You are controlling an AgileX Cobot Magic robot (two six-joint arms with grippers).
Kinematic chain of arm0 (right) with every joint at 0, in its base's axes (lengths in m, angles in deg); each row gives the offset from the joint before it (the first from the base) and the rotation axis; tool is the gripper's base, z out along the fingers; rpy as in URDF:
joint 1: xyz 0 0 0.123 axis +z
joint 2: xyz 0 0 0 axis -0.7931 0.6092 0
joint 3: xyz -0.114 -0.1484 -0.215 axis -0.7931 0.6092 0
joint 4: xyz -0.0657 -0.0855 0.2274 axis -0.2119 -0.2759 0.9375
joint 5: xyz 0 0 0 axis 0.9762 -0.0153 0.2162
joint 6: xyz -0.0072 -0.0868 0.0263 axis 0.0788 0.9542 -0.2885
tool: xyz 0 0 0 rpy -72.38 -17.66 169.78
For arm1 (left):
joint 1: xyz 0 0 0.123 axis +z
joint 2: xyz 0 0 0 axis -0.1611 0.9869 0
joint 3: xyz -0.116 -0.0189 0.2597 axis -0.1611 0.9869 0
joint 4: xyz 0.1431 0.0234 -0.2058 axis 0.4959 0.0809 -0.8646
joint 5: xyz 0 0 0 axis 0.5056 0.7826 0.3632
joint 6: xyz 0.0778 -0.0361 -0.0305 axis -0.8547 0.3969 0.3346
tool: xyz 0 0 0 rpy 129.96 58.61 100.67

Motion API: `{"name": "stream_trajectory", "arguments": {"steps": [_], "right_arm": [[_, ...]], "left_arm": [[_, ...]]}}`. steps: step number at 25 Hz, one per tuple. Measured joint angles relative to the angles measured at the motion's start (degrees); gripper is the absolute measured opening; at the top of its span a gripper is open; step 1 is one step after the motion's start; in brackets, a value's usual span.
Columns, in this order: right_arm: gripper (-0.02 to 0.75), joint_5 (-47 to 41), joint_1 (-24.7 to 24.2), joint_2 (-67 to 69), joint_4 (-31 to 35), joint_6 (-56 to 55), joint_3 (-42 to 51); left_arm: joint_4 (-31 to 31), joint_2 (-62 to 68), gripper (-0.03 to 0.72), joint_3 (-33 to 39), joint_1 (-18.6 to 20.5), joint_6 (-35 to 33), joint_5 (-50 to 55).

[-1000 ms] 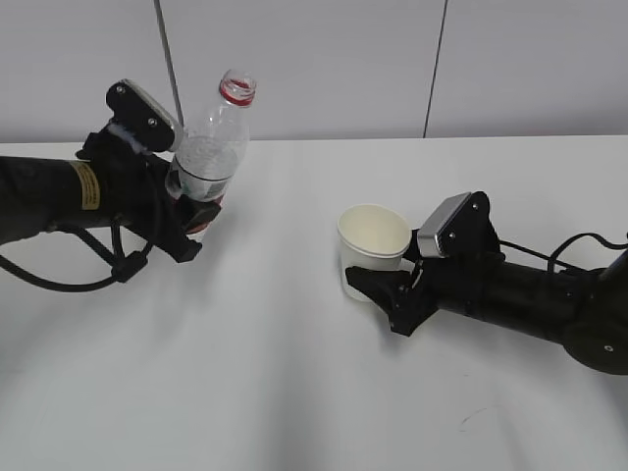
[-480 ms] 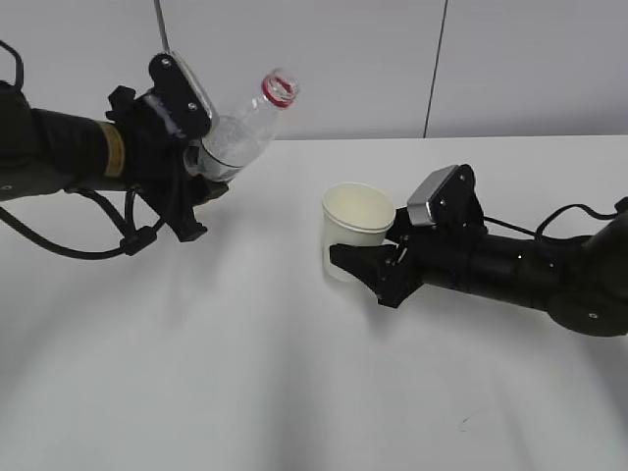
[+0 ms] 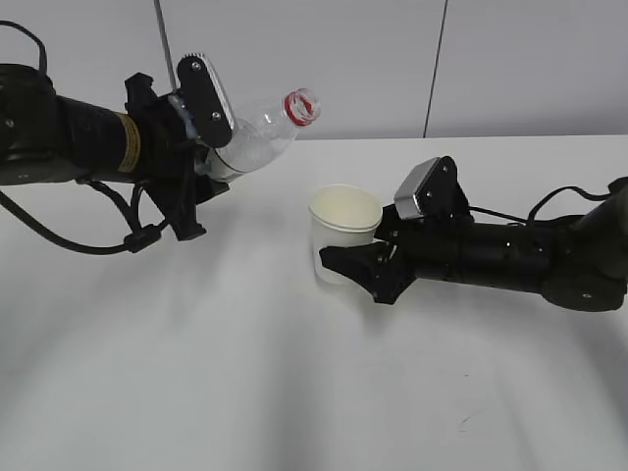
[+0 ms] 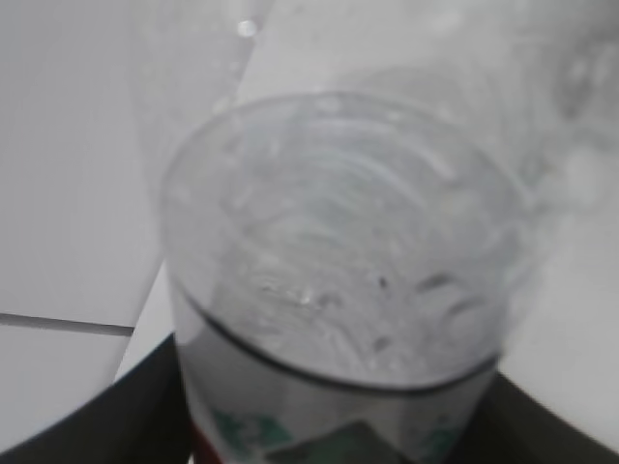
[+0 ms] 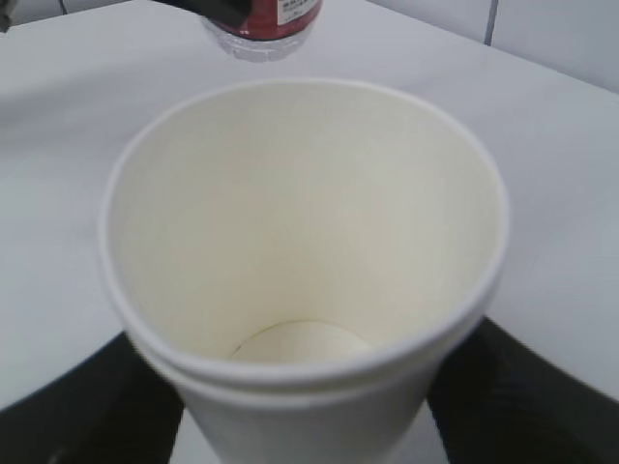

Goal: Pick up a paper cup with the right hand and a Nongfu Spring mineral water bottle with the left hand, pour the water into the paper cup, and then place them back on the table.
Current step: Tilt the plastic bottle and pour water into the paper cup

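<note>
My left gripper (image 3: pixel 201 182) is shut on the Nongfu Spring bottle (image 3: pixel 257 140) and holds it above the table, tilted to the right, its open red-ringed neck (image 3: pixel 300 106) up and left of the cup. In the left wrist view the clear bottle (image 4: pixel 338 261) fills the frame, its label at the bottom. My right gripper (image 3: pixel 355 267) is shut on the cream-white paper cup (image 3: pixel 343 224) and holds it upright, just off the table. In the right wrist view the cup (image 5: pixel 300 222) looks empty, with the bottle's red label (image 5: pixel 266 17) beyond it.
The white table (image 3: pixel 245 373) has a small dark scuff (image 3: pixel 469 420) at the front right. A pale panelled wall (image 3: pixel 491 59) runs behind the table's far edge.
My left gripper has risen, moved right and tipped the bottle further toward the cup. My right gripper has carried the cup left and a little higher, toward the bottle's neck.
</note>
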Motion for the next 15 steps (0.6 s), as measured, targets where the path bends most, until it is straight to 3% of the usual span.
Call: {"name": "stream_trajectory", "arguments": {"steps": [15], "right_arm": [[0.529, -0.57, 2.72, 0.00, -2.56, -0.36, -2.46]], "left_arm": [[13.21, 0.00, 0.406, -2.11, -2.42, -0.05, 7.23]]}}
